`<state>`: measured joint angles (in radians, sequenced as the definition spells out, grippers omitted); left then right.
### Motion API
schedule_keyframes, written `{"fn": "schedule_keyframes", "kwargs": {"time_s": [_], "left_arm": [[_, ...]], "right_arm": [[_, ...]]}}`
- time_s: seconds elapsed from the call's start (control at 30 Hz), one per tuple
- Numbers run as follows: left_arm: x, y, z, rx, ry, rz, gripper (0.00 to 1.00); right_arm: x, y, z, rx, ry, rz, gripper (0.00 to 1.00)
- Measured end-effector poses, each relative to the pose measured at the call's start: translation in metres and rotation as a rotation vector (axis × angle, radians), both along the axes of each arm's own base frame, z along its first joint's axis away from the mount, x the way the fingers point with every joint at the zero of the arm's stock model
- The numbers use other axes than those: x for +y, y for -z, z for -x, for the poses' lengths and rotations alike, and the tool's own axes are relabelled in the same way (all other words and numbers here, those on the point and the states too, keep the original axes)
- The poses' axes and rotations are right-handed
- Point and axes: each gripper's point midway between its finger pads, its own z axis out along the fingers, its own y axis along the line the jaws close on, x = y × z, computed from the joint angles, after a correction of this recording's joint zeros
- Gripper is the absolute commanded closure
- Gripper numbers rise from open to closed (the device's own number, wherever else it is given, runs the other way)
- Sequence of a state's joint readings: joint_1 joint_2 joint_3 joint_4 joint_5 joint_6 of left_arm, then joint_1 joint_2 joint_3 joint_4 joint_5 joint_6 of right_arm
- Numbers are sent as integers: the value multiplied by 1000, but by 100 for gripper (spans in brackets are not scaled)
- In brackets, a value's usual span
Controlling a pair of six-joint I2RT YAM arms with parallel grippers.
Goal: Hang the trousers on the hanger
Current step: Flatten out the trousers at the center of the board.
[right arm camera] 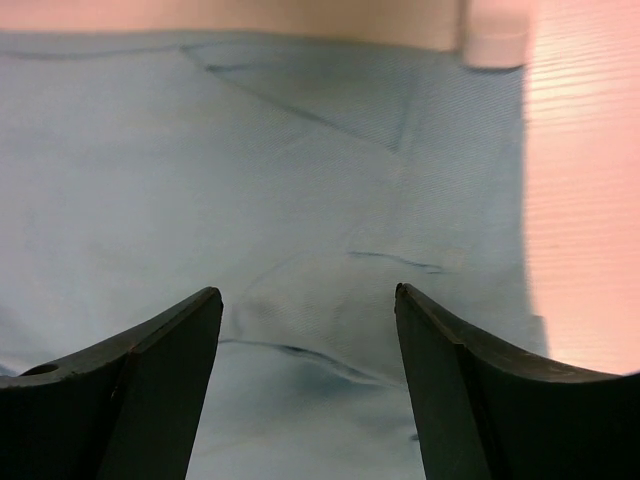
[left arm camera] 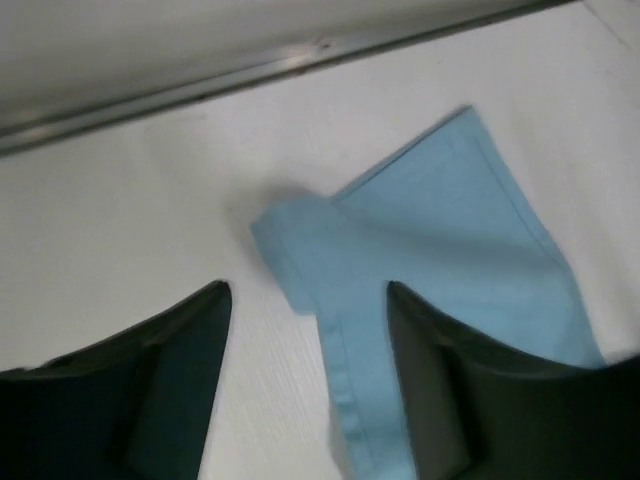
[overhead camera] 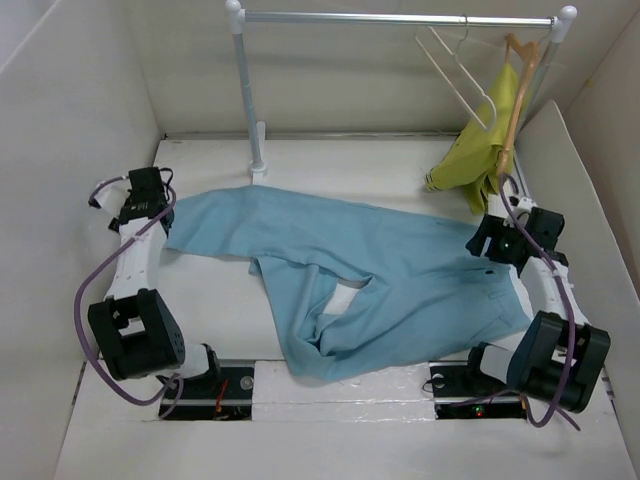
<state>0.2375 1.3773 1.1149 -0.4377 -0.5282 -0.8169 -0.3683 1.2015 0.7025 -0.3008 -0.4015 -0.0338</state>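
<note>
The light blue trousers (overhead camera: 370, 270) lie spread on the white table, one leg reaching left and the other folded toward the front. My left gripper (overhead camera: 150, 205) hovers at the left leg's end. In the left wrist view it (left arm camera: 308, 288) is open, and the cuff (left arm camera: 420, 230) lies flat on the table under and between the fingers. My right gripper (overhead camera: 497, 245) is over the waist end. In the right wrist view it (right arm camera: 306, 290) stands open just above wrinkled trouser cloth (right arm camera: 300, 180). The cream-white hanger (overhead camera: 460, 70) hangs empty on the rail.
A metal clothes rail (overhead camera: 400, 17) on a white post (overhead camera: 245, 100) spans the back. A tan wooden hanger (overhead camera: 518, 90) on it carries a yellow-green garment (overhead camera: 475, 155), close behind the right arm. White walls enclose the table on the left, back and right.
</note>
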Motion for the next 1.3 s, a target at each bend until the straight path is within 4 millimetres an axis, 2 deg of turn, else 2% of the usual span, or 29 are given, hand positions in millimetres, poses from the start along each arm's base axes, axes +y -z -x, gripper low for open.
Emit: {"fn": "schedule_keyframes", "kwargs": {"time_s": [0.07, 0.13, 0.27, 0.33, 0.4, 0.47, 0.5, 0.53, 0.67, 0.73, 0.77, 0.8, 0.87, 1.0, 1.07, 1.17, 1.27, 1.3], "left_arm": [[-4, 18, 14, 60, -3, 23, 24], [-6, 15, 16, 47, 1, 29, 22], [-19, -22, 4, -108, 71, 44, 26], [-37, -43, -7, -189, 153, 43, 27], [-73, -59, -22, -257, 286, 57, 27], [-118, -63, -34, -288, 441, 82, 26], [-118, -63, -34, -288, 441, 82, 26], [-165, -55, -37, -273, 593, 118, 25], [-257, -32, -22, -187, 860, 136, 24], [-295, -19, -4, -146, 980, 153, 24], [-305, -13, 5, -126, 1015, 159, 24], [-310, -6, 12, -107, 1036, 163, 25], [-308, 9, 25, -74, 1042, 174, 25], [-290, 39, 58, 0, 1020, 195, 24], [-285, 47, 70, 27, 1009, 207, 24], [-285, 54, 77, 56, 1009, 234, 23], [-288, 61, 81, 81, 1012, 259, 24], [-288, 63, 82, 90, 1011, 264, 24]], "right_arm": [[-18, -5, -2, -15, 55, 19, 24], [-38, -5, -3, -14, 115, 34, 23], [-65, 14, -10, 52, 180, 34, 20], [-76, 31, -24, 109, 174, 32, 18], [-78, 36, -28, 123, 169, 27, 18], [-79, 49, -35, 144, 149, 1, 18], [-80, 58, -37, 158, 139, -18, 18], [-82, 66, -40, 162, 123, -25, 18], [-84, 64, -60, 92, 67, -58, 24], [-80, 63, -66, 58, 38, -78, 49], [-76, 66, -66, 55, 26, -97, 61], [-73, 68, -66, 47, 18, -113, 84], [-68, 72, -65, 45, 11, -143, 98], [-62, 69, -59, 40, 35, -179, 100], [-64, 58, -55, 41, 63, -174, 100], [-75, 23, -55, 1, 108, -118, 100], [-94, -23, -71, -72, 147, -41, 100], [-101, -35, -78, -86, 159, -24, 86]]}}
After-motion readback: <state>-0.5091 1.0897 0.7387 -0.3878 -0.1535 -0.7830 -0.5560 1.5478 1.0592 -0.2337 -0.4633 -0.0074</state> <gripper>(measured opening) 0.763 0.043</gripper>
